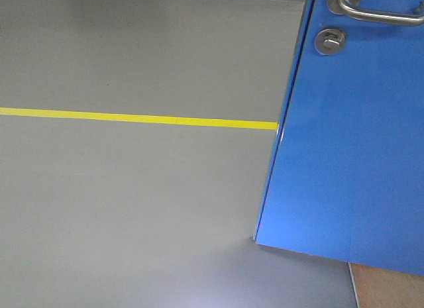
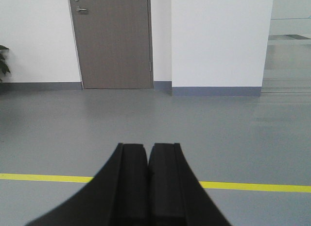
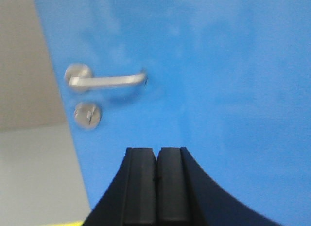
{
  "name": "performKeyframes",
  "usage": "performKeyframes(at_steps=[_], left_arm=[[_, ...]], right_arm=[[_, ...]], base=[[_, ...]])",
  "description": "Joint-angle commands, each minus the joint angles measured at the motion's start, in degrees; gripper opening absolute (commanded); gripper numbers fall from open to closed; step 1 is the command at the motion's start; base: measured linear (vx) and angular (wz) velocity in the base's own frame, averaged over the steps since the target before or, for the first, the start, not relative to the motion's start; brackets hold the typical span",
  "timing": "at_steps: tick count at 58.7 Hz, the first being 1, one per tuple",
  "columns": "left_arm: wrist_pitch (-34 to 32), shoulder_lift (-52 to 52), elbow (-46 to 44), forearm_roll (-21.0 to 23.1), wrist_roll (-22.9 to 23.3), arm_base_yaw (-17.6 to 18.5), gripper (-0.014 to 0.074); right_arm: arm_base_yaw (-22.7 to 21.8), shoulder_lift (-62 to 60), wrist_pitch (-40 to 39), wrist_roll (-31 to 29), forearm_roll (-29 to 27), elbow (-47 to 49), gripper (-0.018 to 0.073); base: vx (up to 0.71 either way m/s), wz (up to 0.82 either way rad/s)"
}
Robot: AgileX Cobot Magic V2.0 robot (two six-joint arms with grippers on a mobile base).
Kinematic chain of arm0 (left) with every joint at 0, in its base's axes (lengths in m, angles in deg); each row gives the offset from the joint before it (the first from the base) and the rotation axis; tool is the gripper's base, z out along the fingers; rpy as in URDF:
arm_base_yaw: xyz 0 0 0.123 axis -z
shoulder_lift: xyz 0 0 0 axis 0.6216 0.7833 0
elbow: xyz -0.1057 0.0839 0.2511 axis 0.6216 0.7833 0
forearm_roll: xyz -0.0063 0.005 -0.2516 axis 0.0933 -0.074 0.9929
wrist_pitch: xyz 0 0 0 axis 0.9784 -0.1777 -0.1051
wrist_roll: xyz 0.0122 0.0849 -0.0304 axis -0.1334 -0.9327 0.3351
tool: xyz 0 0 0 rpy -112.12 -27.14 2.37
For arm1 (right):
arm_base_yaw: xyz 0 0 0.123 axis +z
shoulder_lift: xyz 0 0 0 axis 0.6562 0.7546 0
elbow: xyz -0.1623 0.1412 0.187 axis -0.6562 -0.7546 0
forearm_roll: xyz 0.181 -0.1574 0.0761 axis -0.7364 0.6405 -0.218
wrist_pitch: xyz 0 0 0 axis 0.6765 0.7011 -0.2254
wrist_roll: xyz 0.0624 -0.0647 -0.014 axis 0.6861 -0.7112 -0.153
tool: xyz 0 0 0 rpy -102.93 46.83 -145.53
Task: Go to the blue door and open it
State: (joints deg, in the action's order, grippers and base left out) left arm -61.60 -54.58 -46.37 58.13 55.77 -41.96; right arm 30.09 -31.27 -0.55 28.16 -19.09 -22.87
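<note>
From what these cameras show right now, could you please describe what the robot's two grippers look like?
Both look alike: the left gripper and the right gripper each have two matte black, flat-faced fingers that flare outward toward the base. No cables, markings or labels show on either.

Left gripper (image 2: 147,160): two matte black fingers (image 2: 133,187), flat inner pads, outer edges flared toward the base. Right gripper (image 3: 156,163): same black build, same flared outline. No cables, screws or markings are seen.
</note>
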Motion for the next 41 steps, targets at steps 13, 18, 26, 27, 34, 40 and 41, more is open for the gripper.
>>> performKeyframes(at_steps=[13, 18, 26, 27, 34, 40, 41], left_arm=[[-4.8, -0.8, -1.2, 0.1, 0.4, 0.0, 0.0073], [-4.8, -0.8, -1.2, 0.1, 0.4, 0.0, 0.0073], [-4.8, -0.8, -1.2, 0.1, 0.4, 0.0, 0.0073], [-4.8, -0.8, -1.2, 0.1, 0.4, 0.0, 0.0073], [-4.8, -0.8, -1.2, 0.1, 0.4, 0.0, 0.0073], [-4.8, -0.8, -1.2, 0.1, 0.4, 0.0, 0.0073], [-4.8, -0.8, -1.2, 0.1, 0.4, 0.0, 0.0073]], right_arm=[[6.8, -2.6, -8.9, 11.8, 14.9, -10.7, -0.0002], [6.7, -3.1, -12.4, 11.9, 13.0, -15.6, -0.0002], [6.7, -3.3, -16.0, 11.6, 12.3, -19.7, -0.0002], [6.7, -3.3, -16.1, 10.7, 12.4, -19.7, -0.0002], [6.7, -3.3, -17.4, 7.2, 11.7, -19.7, -0.0002], [6.7, -3.3, -17.6, 6.1, 9.5, -19.8, -0.0002], [6.7, -3.3, -17.5, 6.1, 9.3, -19.8, -0.0002]], base=[[0.0, 0.0], [0.0, 0.0], [0.0, 0.0], [0.0, 0.0], [0.0, 0.0], [0.0, 0.0], [0.0, 0.0]])
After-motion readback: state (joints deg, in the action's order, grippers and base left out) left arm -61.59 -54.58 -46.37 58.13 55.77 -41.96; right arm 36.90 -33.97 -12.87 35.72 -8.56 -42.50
